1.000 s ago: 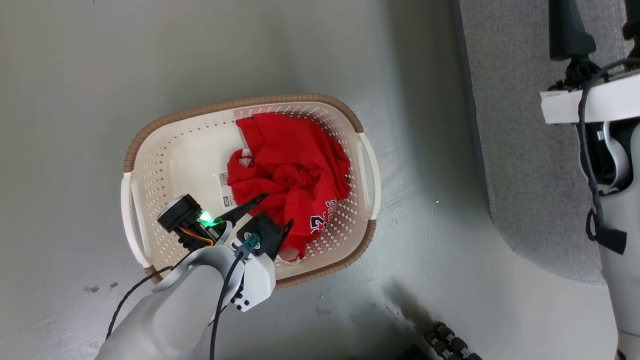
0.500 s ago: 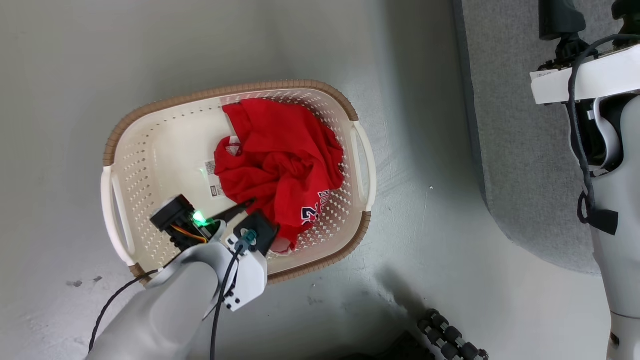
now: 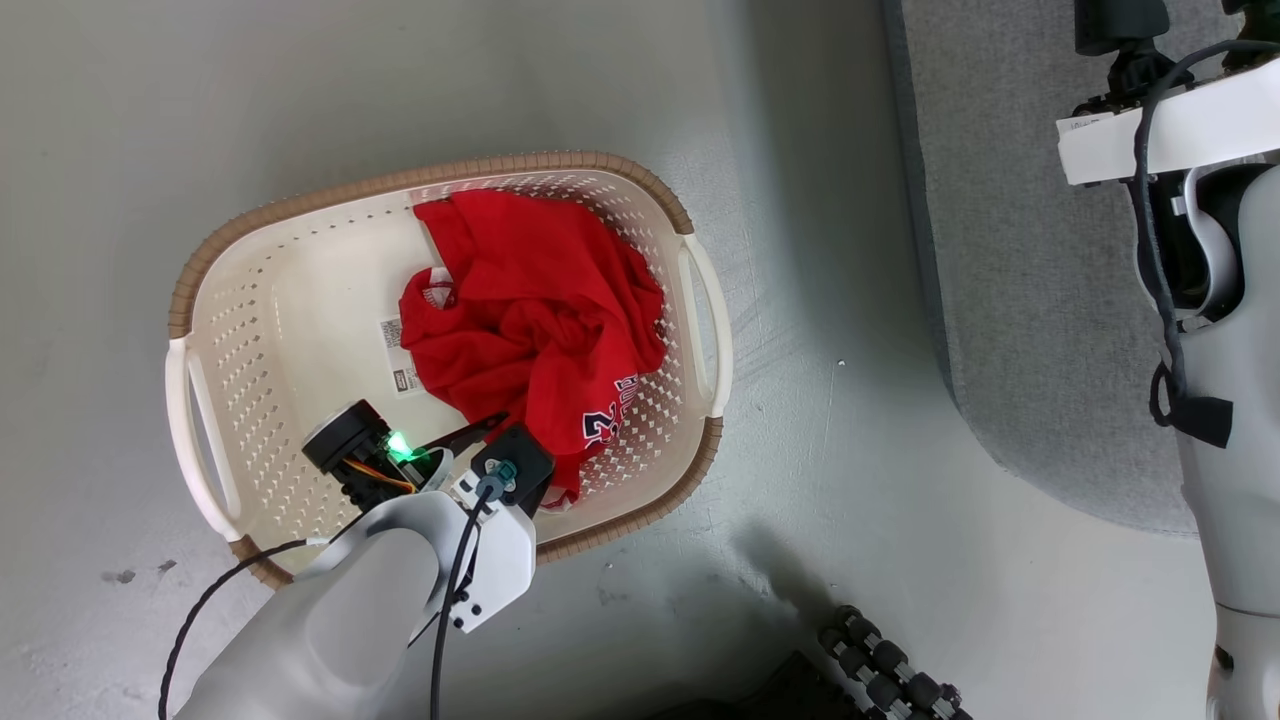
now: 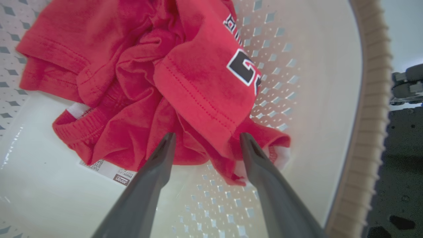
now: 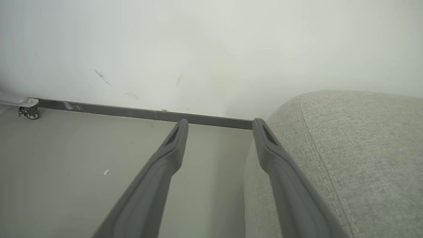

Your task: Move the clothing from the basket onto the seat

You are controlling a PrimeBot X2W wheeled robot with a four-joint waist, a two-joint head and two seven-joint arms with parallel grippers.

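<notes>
The red clothing [image 3: 530, 310] lies crumpled in the right half of the cream basket [image 3: 270, 300], which stands on the floor. A navy-and-white number [image 4: 246, 67] shows on one fold. My left gripper [image 3: 528, 445] is down inside the basket at the heap's near edge. It is open, and its fingertips straddle a hemmed red fold [image 4: 201, 99] without closing on it. My left gripper [image 4: 207, 135] holds nothing. The grey seat [image 3: 1020, 250] is off to the right. My right gripper [image 5: 220, 121] hangs open and empty beside the seat's [image 5: 347, 158] rounded edge.
A white label [image 3: 398, 355] lies on the basket floor. My pale right arm [image 3: 1235, 400] stands over the seat. Dark rollers of the robot's base [image 3: 885, 670] sit at the bottom. A wall, a baseboard [image 5: 132, 113] and a small caster [image 5: 29, 112] lie ahead.
The whole head picture has shifted, so the camera moved. My left gripper has sunk lower into the basket, its fingers reaching the red heap's near edge. Both grippers stay open.
</notes>
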